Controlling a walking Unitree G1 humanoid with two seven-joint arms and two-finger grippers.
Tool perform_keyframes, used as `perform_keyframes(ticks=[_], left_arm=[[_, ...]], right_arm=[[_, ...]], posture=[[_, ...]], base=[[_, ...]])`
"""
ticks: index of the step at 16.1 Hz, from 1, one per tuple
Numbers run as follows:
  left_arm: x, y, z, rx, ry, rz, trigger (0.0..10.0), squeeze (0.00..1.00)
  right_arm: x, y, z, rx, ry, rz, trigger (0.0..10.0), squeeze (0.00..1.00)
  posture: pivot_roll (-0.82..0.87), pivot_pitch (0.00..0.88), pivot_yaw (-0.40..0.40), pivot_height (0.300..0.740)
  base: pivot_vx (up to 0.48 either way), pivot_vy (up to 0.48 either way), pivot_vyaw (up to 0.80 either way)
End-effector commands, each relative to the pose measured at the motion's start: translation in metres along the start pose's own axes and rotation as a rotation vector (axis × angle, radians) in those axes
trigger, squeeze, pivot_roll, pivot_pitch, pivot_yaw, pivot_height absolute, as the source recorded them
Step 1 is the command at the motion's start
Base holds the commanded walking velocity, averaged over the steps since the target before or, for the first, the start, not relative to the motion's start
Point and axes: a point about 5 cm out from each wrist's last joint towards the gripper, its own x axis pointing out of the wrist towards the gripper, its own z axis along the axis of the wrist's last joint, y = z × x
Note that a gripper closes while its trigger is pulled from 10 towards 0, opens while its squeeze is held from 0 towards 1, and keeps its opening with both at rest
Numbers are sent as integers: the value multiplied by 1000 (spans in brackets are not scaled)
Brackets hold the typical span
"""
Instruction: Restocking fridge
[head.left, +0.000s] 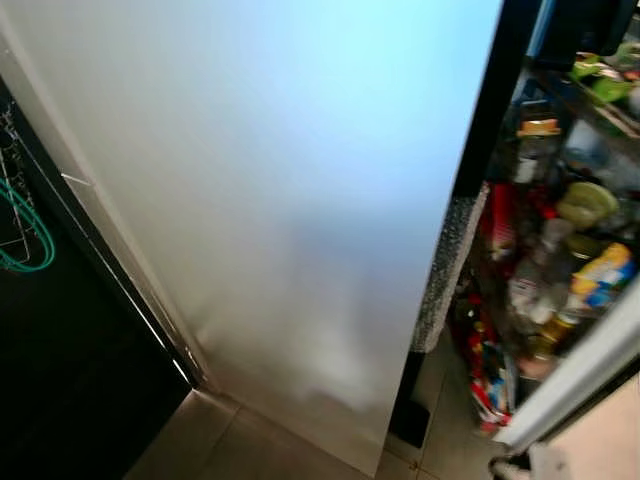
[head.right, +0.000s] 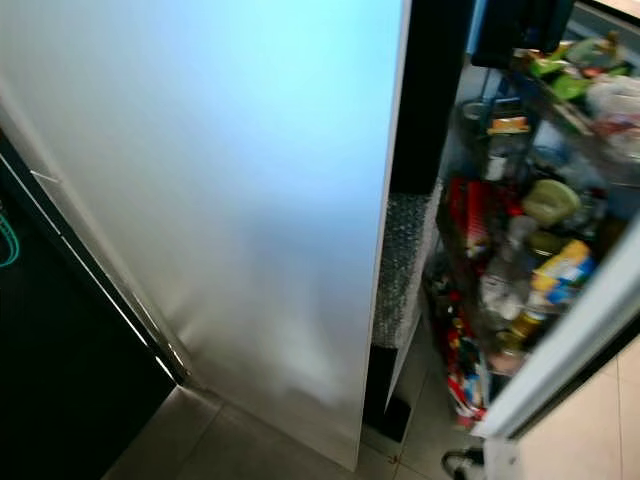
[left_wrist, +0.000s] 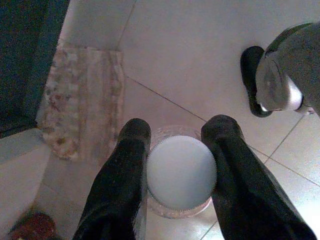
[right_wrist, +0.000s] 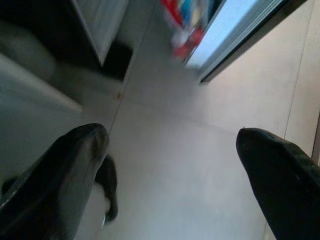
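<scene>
Here, a big silver fridge door is filling most of the head view, with an open pantry rack of crowded jars and packets sitting to its right over the tiled floor. The left gripper is clamping a white-lidded jar above the floor. The right gripper is hanging spread wide, holding nothing.
</scene>
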Motion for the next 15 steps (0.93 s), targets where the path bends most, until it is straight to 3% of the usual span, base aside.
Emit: perform_keyframes(ticks=[1, 2, 3, 4, 5, 7, 10, 12, 15], left_arm=[[-1, 0, -3, -15, 10, -14, 10000, 0], [-1, 0, -3, -23, 10, -26, 10000, 0], [-1, 0, -3, -29, 9, -31, 10000, 0], [-1, 0, -4, -25, 10, -30, 10000, 0], [-1, 0, -5, -25, 13, -30, 10000, 0], [-1, 1, -6, -22, 21, -30, 10000, 0], [-1, 1, -4, 27, 14, -51, 10000, 0], [-1, 2, -3, 31, 13, -54, 10000, 0], [0, 1, -2, 29, 11, -55, 10000, 0]], right_arm=[[-1, 2, -7, 43, 24, -18, 10000, 0], [-2, 6, -13, 10, 39, -10, 10000, 0], [-3, 16, -20, -144, 59, 43, 10000, 0], [-5, 22, -27, -168, 85, 69, 10000, 0], [-6, 25, -33, -105, 107, 64, 10000, 0], [-7, 30, -38, -77, 124, 72, 10000, 0], [-8, 36, -43, -90, 149, 82, 10000, 0], [-8, 39, -44, -181, 162, 111, 10000, 0], [-8, 36, -45, -122, 171, 86, 10000, 0]], posture=[[-60, 0, 48, 740], [-53, 0, 44, 740], [-64, 0, 43, 740], [-70, 0, 41, 740], [-77, 0, 39, 740], [-80, 0, 37, 740], [-86, 0, 40, 740], [-94, 0, 43, 740], [-86, 0, 37, 740]], base=[[0, 0, 0], [0, 0, 0], [0, 0, 0], [0, 0, 0], [0, 0, 0], [0, 0, 0], [0, 0, 0], [0, -311, 0], [0, -301, 0]])
